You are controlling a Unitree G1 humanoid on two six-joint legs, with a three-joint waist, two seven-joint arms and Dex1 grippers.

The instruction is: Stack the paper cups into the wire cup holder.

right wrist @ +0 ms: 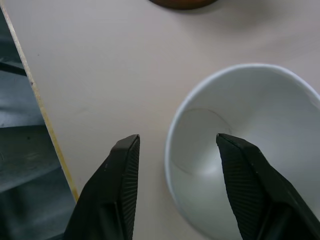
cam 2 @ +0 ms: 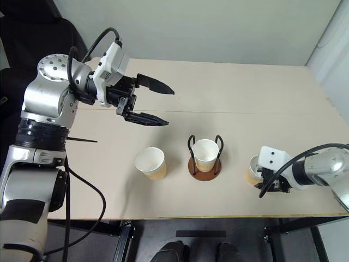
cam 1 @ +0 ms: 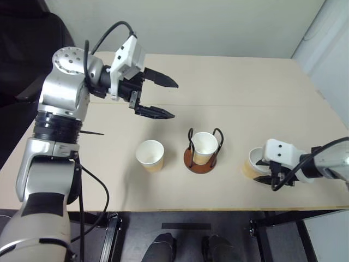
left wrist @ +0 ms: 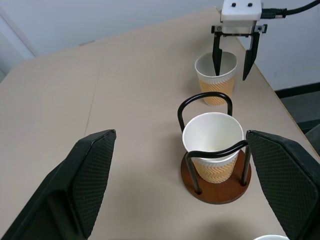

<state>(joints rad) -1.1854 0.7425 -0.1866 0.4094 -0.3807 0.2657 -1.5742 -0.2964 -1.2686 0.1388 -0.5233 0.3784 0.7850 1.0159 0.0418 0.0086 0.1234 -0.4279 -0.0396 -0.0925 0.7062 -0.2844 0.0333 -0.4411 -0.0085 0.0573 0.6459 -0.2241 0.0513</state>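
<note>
A paper cup (cam 1: pixel 205 146) stands upright inside the wire cup holder (left wrist: pixel 220 192), between its two black loops. A second paper cup (cam 1: pixel 150 155) stands on the table just left of the holder. The third paper cup (cam 1: pixel 251 164) stands to the holder's right, near the front edge. My right gripper (left wrist: pixel 231 77) is open and straddles this cup's wall: one finger (right wrist: pixel 245 190) hangs inside the cup, the other finger (right wrist: pixel 117 195) outside it. My left gripper (cam 1: pixel 175 100) is open and empty, held above the table behind the left cup, pointing toward the right.
The tan table (cam 1: pixel 245 87) has its front edge (cam 1: pixel 218 209) close to the right cup. A black chair (cam 1: pixel 27 49) stands beyond the back left corner. A seam (cam 1: pixel 262 105) runs across the tabletop behind the cups.
</note>
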